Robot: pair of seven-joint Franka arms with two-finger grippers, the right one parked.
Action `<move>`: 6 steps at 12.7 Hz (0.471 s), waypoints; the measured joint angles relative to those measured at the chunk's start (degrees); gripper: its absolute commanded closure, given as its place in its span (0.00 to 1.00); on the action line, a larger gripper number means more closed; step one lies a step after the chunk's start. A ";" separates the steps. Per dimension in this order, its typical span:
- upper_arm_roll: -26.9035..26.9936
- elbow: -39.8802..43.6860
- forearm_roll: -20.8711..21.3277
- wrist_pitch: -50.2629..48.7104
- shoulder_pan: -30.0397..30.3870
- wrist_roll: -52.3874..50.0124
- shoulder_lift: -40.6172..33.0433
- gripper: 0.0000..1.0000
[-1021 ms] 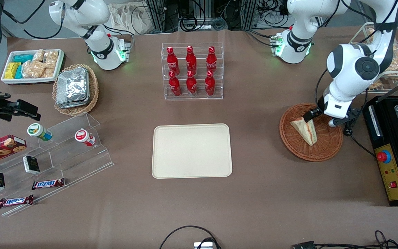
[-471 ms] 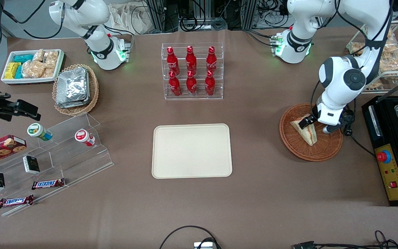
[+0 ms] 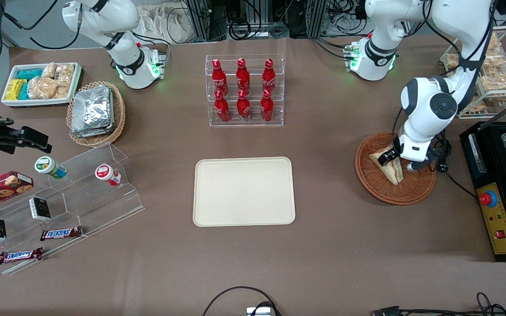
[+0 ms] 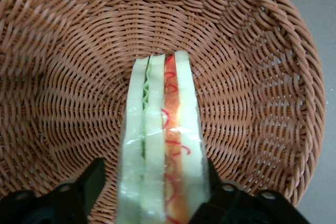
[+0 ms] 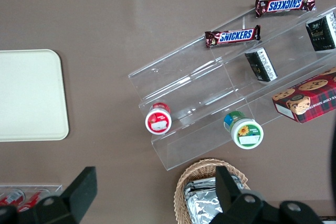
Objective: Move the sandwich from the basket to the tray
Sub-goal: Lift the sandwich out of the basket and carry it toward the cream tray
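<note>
Our pincer (image 4: 152,187) is down in the basket (image 3: 411,191) now, lower and closer over the sandwich (image 3: 392,169) than a second ago, when it hung at the wedge's upper end. Its dark fingers (image 4: 86,182) straddle the sandwich, spread wide with a gap on at least one side. We see white bread, green and red filling lines under clear wrap, standing on edge. The wrist housing covers part of the wedge from the front. The tray (image 3: 244,192) lies well apart, toward the middle of the surface (image 3: 323,245).
</note>
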 measured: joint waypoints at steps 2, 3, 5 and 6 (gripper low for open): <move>-0.11 0.01 0.00 0.25 -0.10 -0.69 -0.06 0.83; -0.21 0.02 0.00 0.25 -0.21 -1.02 -0.25 0.83; -0.40 0.28 0.01 -0.91 -0.59 -1.19 -1.37 0.83; -0.43 0.60 0.10 -2.95 -0.76 -1.18 -2.68 0.83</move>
